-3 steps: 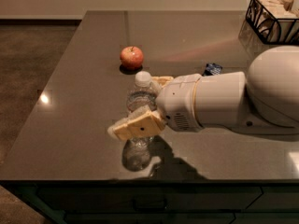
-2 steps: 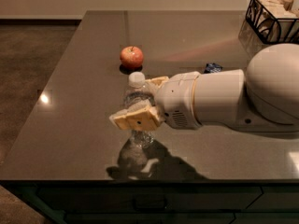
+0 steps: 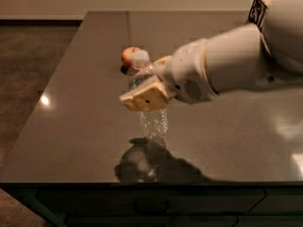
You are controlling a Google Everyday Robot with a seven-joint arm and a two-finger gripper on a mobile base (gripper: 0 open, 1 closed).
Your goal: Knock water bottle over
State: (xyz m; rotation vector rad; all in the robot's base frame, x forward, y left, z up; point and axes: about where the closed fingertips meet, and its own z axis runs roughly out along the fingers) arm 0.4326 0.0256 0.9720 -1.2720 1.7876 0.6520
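Water bottle [image 3: 152, 119] sits near the middle of the desk [image 3: 80, 126], just in front of an apple [image 3: 128, 56], leaning with its white cap toward the left. Its base is either resting on the glossy top or hanging just above it; which one cannot be told. The gripper [image 3: 143, 79] reaches in from the right, and its 2 jaws appear closed on the bottle's upper body, 1 in front and 1 behind, just below the cap.

The bottle looks light, thin-walled and nearly empty, so it should tip with little force and may crumple if it is squeezed hard. The ribbed plastic is slick, and so is the desk, so a low push would probably slide it rather than topple it. Contact high up, near the shoulder, gives the best leverage.
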